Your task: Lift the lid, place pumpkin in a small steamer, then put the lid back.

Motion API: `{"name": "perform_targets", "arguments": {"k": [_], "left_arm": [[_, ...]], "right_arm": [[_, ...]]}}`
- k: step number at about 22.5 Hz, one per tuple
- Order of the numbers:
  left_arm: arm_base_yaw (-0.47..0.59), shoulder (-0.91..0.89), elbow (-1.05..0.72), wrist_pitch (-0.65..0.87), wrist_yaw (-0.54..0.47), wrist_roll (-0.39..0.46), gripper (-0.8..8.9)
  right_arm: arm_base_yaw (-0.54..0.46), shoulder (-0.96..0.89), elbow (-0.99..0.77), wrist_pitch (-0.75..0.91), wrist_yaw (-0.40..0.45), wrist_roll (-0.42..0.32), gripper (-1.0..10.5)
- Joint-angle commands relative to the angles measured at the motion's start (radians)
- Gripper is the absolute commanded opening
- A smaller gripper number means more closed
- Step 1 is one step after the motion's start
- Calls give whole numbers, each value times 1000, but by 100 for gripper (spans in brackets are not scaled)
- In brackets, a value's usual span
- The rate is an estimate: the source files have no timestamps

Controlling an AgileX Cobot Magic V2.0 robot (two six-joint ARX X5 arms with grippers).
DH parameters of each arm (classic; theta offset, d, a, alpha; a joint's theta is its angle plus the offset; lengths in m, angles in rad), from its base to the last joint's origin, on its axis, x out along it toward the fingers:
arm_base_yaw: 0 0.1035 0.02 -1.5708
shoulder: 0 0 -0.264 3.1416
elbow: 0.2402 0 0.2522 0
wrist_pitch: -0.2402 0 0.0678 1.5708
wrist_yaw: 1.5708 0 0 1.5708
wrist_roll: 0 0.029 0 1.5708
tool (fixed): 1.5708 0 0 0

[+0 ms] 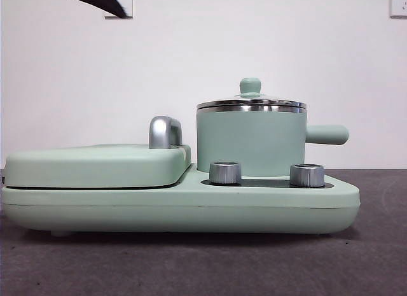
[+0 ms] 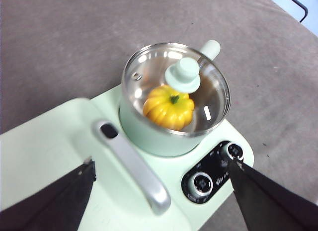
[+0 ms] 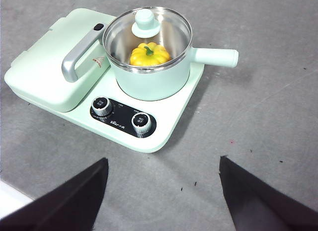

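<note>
The mint-green small steamer (image 1: 249,142) stands on the right half of the green cooker base (image 1: 178,210), its stubby handle pointing right. The clear glass lid (image 1: 250,102) with its mint knob sits closed on the steamer's chrome rim. Through the glass, the yellow-orange pumpkin (image 2: 169,106) (image 3: 149,54) rests inside the steamer (image 2: 174,109) (image 3: 149,57). My left gripper (image 2: 161,191) hovers open above the cooker, near the flat cover, holding nothing. My right gripper (image 3: 164,191) is open too, high over the table in front of the cooker. A black arm tip (image 1: 95,0) shows at the top left corner.
A flat rectangular green cover (image 1: 95,165) with a chrome handle (image 1: 165,132) fills the cooker's left half. Two chrome dials (image 1: 225,172) (image 1: 307,175) sit on the black panel in front of the steamer. Grey table cloth (image 3: 258,116) surrounds the cooker.
</note>
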Motion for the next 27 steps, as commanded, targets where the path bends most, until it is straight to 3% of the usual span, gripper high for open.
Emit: {"name": "perform_targets", "arguments": {"k": [1,10,17,18,20,27], "left_arm": [[11,-50,-7,-15,2,17,434],[38,-358,-325,-40,1,-64,434],[38,-420,-351,-135,-37,-74,432],[38,-423,-351,-139,-37,-74,391],[37,-426,-351,-148,-29,-78,31],[37,-435,-351,-162,-28,-80,7]], "right_arm": [[6,8,10,35,3,5,349],[6,98,10,149,2,-15,349],[6,155,10,156,3,-16,345],[6,156,10,158,3,-16,309],[6,158,10,166,3,-16,36],[7,159,10,195,1,-23,20]]}}
